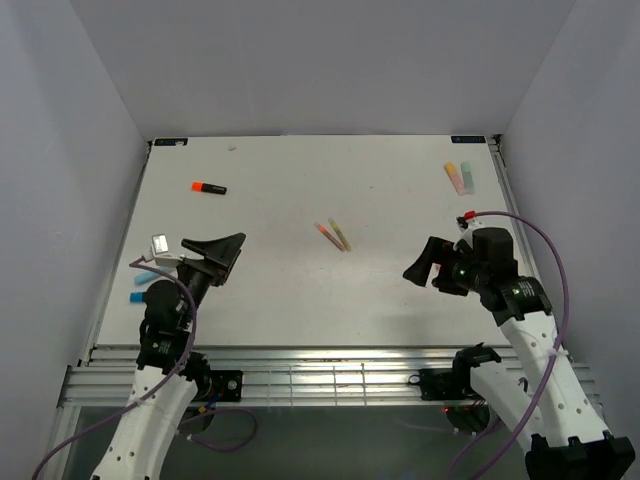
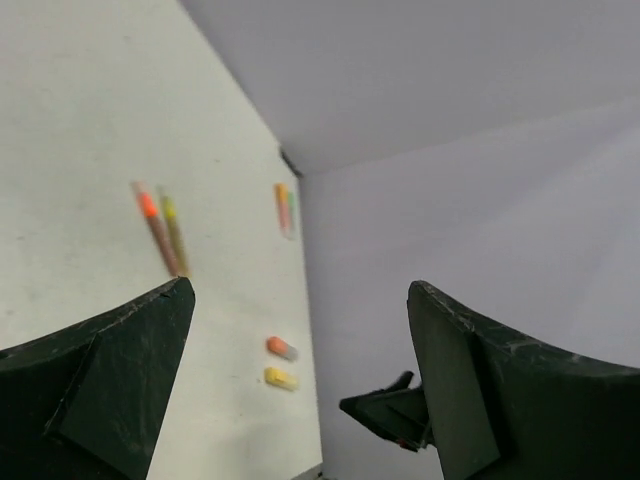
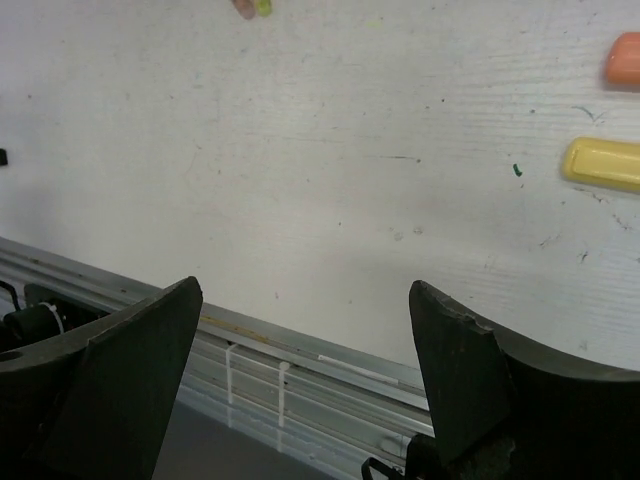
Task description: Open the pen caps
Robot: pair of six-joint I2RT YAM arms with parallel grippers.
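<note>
My left gripper [image 1: 234, 258] is open and empty above the left of the white table [image 1: 300, 290]. My right gripper [image 1: 415, 258] is open and empty at the right. An orange pen [image 3: 625, 60] and a yellow pen [image 3: 602, 163] lie loose on the table beside the right gripper; they also show in the left wrist view, orange [image 2: 281, 347] and yellow [image 2: 280, 378]. My right arm hides them in the top view. Two thin pens [image 1: 332, 235] lie mid-table. An orange-and-black highlighter [image 1: 208, 187] lies far left.
Two pastel pens [image 1: 460, 177] lie at the far right corner. Two small blue pieces [image 1: 140, 287] lie at the left edge beside my left arm. Grey walls close in the table on three sides. A slotted metal rail [image 1: 320, 375] runs along the near edge.
</note>
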